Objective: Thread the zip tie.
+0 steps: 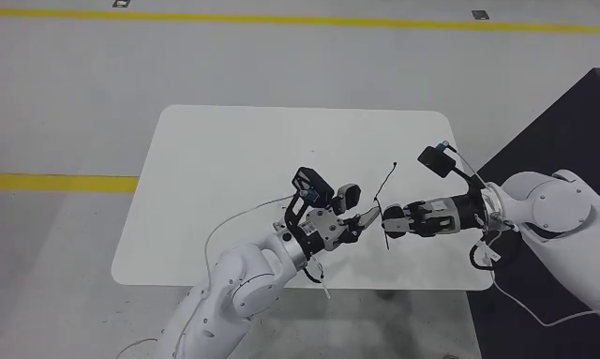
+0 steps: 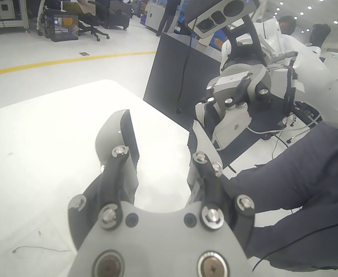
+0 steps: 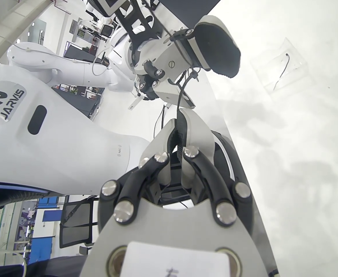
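A thin black zip tie (image 1: 384, 186) stands nearly upright over the white table (image 1: 234, 172), between my two grippers. My right gripper (image 1: 386, 218) comes in from the right and is shut on the zip tie; in its wrist view the strap (image 3: 183, 96) rises out of its closed fingertips (image 3: 179, 119). My left gripper (image 1: 356, 214) faces it from the left, open, with its black-padded finger (image 3: 218, 50) beside the strap's middle. In the left wrist view the left gripper (image 2: 160, 122) holds nothing between its fingers, and the right gripper (image 2: 209, 116) is just beyond one fingertip.
A second thin black tie (image 3: 283, 70) lies flat on the table inside a clear sleeve, also seen as a tie (image 2: 39, 250) behind the left gripper. A dark partition (image 1: 562, 125) stands along the table's right side. Both grippers hover near the table's front edge.
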{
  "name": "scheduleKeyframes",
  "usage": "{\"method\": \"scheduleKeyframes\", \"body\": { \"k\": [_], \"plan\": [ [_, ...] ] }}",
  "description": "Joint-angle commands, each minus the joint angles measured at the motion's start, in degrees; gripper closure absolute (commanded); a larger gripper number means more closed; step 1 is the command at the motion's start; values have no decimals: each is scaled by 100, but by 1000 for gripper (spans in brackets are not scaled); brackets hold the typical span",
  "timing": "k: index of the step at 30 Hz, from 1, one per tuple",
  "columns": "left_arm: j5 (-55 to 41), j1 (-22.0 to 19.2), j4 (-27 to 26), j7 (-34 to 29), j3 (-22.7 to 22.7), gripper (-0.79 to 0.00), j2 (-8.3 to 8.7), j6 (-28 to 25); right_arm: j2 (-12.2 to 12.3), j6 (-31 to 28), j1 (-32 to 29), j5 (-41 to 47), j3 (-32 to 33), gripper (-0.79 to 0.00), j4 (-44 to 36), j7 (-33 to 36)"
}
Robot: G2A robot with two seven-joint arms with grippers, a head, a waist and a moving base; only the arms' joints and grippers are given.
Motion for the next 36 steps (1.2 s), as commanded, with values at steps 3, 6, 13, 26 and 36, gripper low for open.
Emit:
{"method": "scheduleKeyframes", "body": {
  "k": [3, 6, 13, 26, 36],
  "plan": [
    [27, -6, 16, 47, -8, -323, -8, -63, 0, 0, 0, 0, 0, 0, 0, 0],
    [33, -3, 28, 45, -13, -305, -14, -77, 0, 0, 0, 0, 0, 0, 0, 0],
    [64, -21, 66, 101, -20, -296, -27, -205, 0, 0, 0, 0, 0, 0, 0, 0],
    [9, -58, 146, 110, -23, -265, -63, -247, -17, 89, -83, -94, 0, 0, -93, -177],
    [49, 14, 95, 105, -67, -259, -63, -327, -77, 222, -124, 42, 78, 0, -61, -46]
  ]
}}
